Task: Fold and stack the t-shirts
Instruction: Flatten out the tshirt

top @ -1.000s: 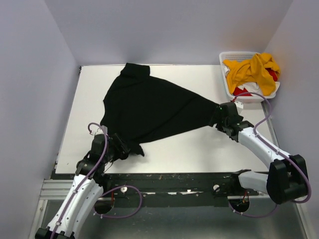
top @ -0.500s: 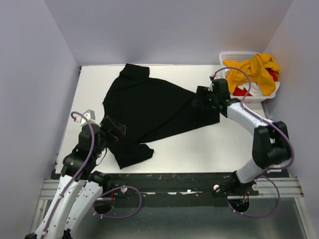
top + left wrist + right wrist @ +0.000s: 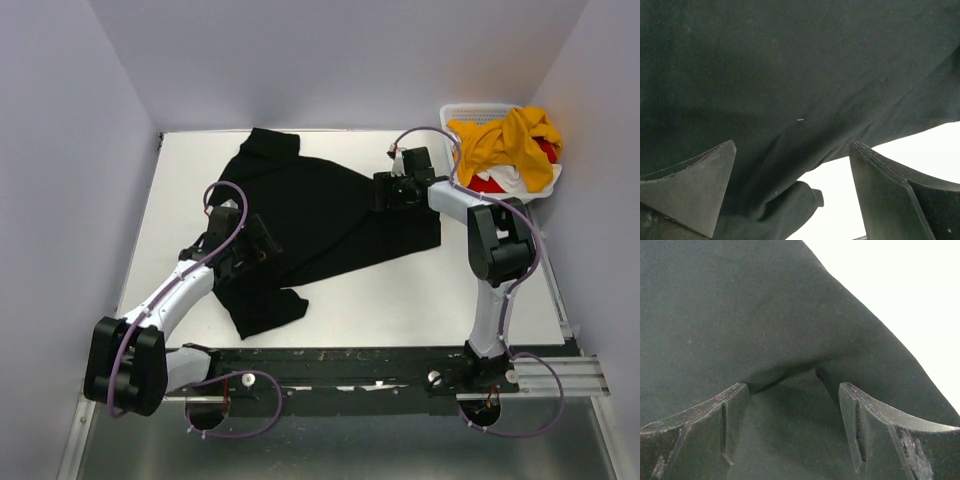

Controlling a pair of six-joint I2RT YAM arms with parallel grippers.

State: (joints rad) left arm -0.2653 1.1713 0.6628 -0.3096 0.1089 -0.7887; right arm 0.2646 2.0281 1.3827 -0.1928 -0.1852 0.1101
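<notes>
From above, the black t-shirt (image 3: 320, 215) lies spread on the tabletop (image 3: 400, 290). The left tool (image 3: 262, 243) is over its near-left part and the right tool (image 3: 385, 192) over its far-right edge. A yellow t-shirt (image 3: 510, 140) heaps in the basket (image 3: 470, 110) at the far right corner.

The left wrist view alone shows that tool's fingers (image 3: 700, 190) wide and empty above black cloth, with bare tabletop beyond the hem.

The right wrist view shows its fingers (image 3: 875, 435) apart, holding nothing, with a raised crease of shirt between them.
</notes>
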